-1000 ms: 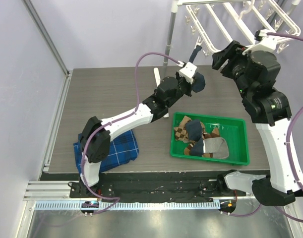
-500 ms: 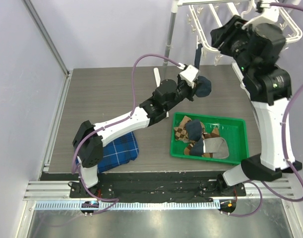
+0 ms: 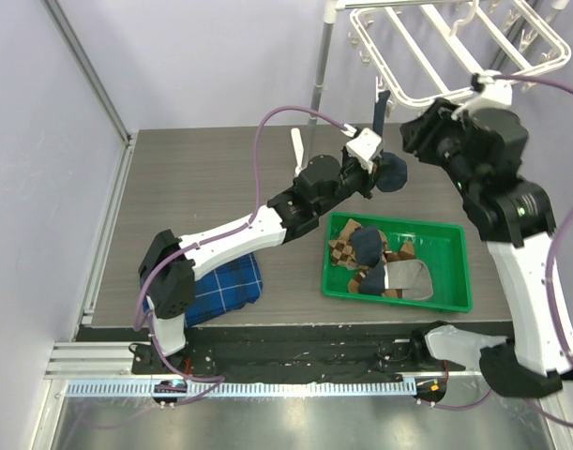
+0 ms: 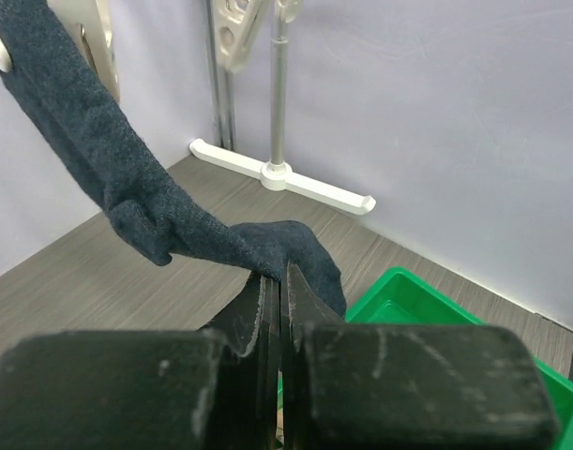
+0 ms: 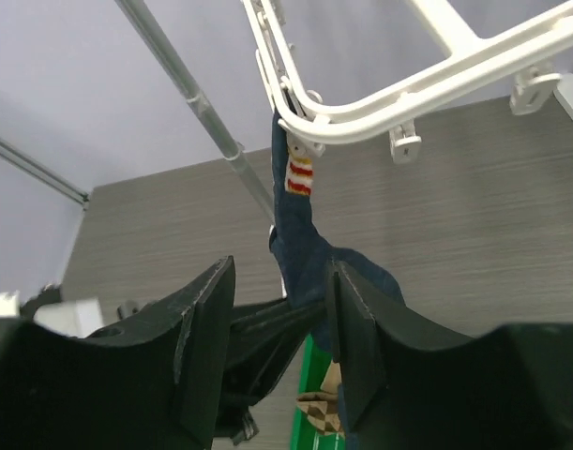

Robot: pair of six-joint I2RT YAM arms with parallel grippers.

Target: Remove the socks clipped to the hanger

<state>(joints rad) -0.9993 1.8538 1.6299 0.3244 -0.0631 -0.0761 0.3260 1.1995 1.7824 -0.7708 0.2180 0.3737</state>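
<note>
Navy sock, one clipped on hanger, left gripper pinching it

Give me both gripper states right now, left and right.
Left gripper: shut on the navy sock.
Right gripper: open, jaws apart, holding nothing.

- I can read no text, number, brand or sign in any of my three views.
- Just above and ahead of my right gripper, a small band sits near the top end of the navy sock. It shows only red, white and yellow stripes, and it is too small for me to tell whether it carries any lettering.
</note>
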